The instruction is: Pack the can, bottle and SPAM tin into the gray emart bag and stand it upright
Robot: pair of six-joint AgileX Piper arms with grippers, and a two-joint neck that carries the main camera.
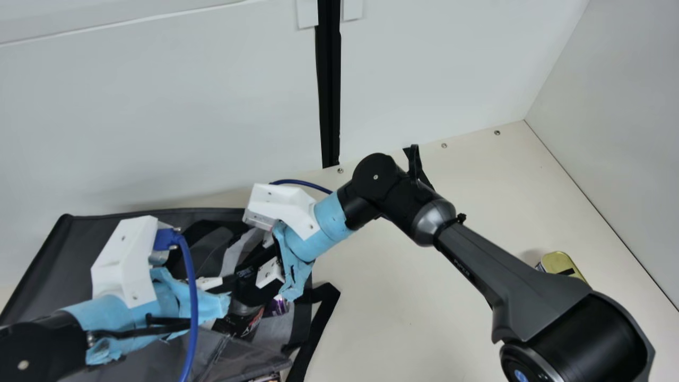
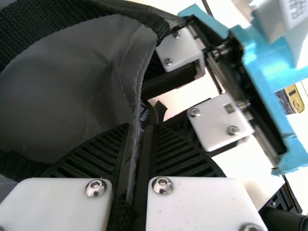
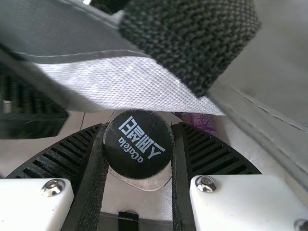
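Observation:
My left gripper (image 1: 209, 283) is at the gray bag (image 1: 53, 265); in the left wrist view the left gripper (image 2: 137, 144) is shut on the fabric edge of the bag (image 2: 62, 82). Close beside it, my right gripper (image 1: 249, 281) reaches down to the dark bottle (image 1: 246, 322). In the right wrist view the right gripper (image 3: 138, 149) holds the black-capped bottle (image 3: 138, 144) between its fingers, under a fold of bag fabric. A purple can (image 1: 277, 306) lies just beside the bottle, partly hidden. The SPAM tin (image 1: 563, 265) stands at the table's right, partly behind my right arm.
The bag's black strap (image 1: 318, 323) lies on the cream table (image 1: 392, 297) to the right of the bag. White panels (image 1: 159, 116) rise behind the table and at its right. Both wrists are close together over the bag.

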